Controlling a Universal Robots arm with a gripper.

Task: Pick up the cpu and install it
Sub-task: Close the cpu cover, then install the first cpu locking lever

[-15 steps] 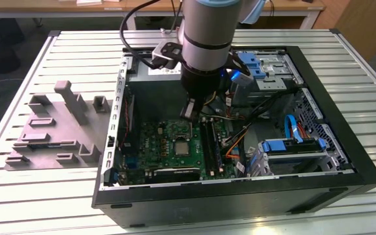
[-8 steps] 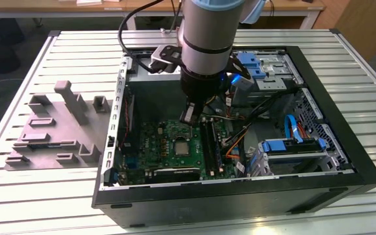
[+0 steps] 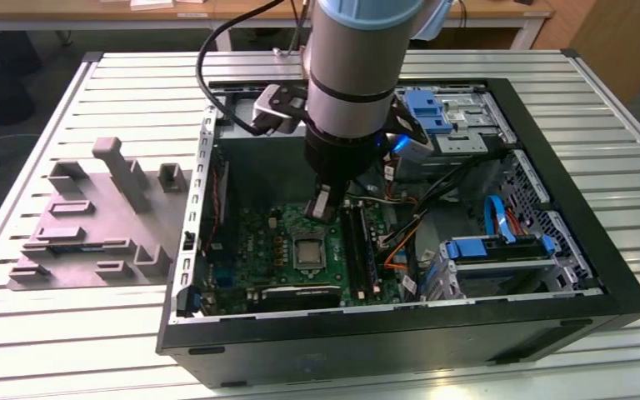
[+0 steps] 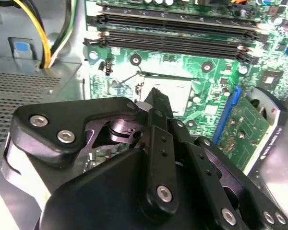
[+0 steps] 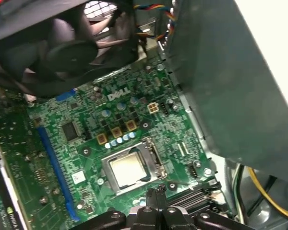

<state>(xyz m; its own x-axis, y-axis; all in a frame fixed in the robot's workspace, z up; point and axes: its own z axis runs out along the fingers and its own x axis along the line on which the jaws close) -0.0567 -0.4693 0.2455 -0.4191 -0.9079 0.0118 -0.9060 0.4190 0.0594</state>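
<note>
Cpu (image 5: 129, 170): its pale metal top lies flat inside the dark socket frame (image 5: 156, 155) on the green motherboard (image 5: 86, 143). In the exterior view it shows as a small grey square (image 3: 307, 252) low in the middle of the frame, inside the open computer case (image 3: 409, 342). The gripper (image 5: 156, 194) hangs just above the board, near the socket's edge. In both wrist views its jaws look drawn narrow, nearly together, with nothing between them (image 4: 156, 98). The chip appears to be apart from the fingers, so the work seems to be at the end of the placing step, with the chip already seated rather than carried. I cannot tell whether the frame is latched over it. Any move from here calls for a straight path clear of the long dark memory slots (image 4: 173, 33) and the loose cables (image 3: 409, 229) just beside the arm. By count there is one cpu, one gripper, one socket frame, one motherboard, one black fan (image 5: 62, 48) and two blue drive brackets (image 3: 426, 108). One grey moulded fixture (image 3: 87, 225) sits on the slatted table (image 3: 632, 350) at the exterior view's left.
</note>
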